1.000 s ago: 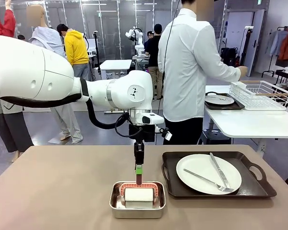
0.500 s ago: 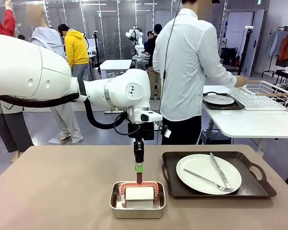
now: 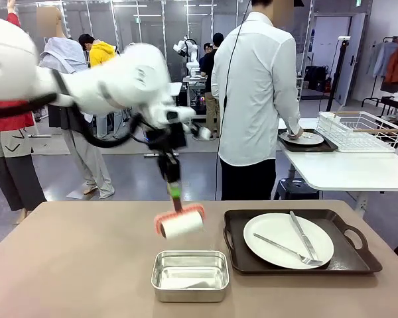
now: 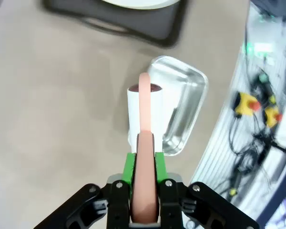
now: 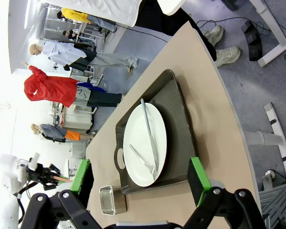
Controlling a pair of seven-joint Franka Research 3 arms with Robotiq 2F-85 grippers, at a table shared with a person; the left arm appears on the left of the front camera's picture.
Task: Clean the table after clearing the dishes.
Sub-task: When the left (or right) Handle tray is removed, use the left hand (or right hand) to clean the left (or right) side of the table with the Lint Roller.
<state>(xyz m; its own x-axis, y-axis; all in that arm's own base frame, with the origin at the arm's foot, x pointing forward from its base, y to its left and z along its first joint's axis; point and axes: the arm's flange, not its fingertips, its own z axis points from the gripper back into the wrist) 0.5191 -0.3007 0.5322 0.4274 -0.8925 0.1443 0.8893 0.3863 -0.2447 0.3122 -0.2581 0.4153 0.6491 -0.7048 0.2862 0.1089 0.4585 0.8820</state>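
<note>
**Cleaning roller held over a table that is not yet cleared**

The table (image 3: 73,265) is shown as a broad taupe top with most of its surface bare. At its right side a dark tray (image 3: 348,265) is carried, bearing a white plate (image 3: 278,228) with a fork (image 3: 285,248) and a knife (image 3: 303,235) laid across it. By this the clearing step is judged unfinished.

The white roller (image 3: 181,224), set in a coral frame, is gripped by its handle in the left hand (image 3: 174,192), whose green pads are clamped on the handle's two sides in the left wrist view (image 4: 144,162). The roller appears to be held clear of the table, which lies directly below it. Its long axis runs roughly across the table, slightly tilted. The left hand is thus the nearer one for any wiping stroke.

A steel pan (image 3: 190,275) stands just on the robot's side of the roller, and the tray lies just to the pan's right. Both are judged to block a sweep towards the right. The bare surface to the left is unobstructed.

The right hand (image 5: 139,179) is spread wide with nothing between its pads, and is aimed towards the tray.

Beyond the table, a person (image 3: 255,86) is turned towards a white table (image 3: 345,169), on which a second plate (image 3: 304,139) and a wire rack (image 3: 361,129) are set.
</note>
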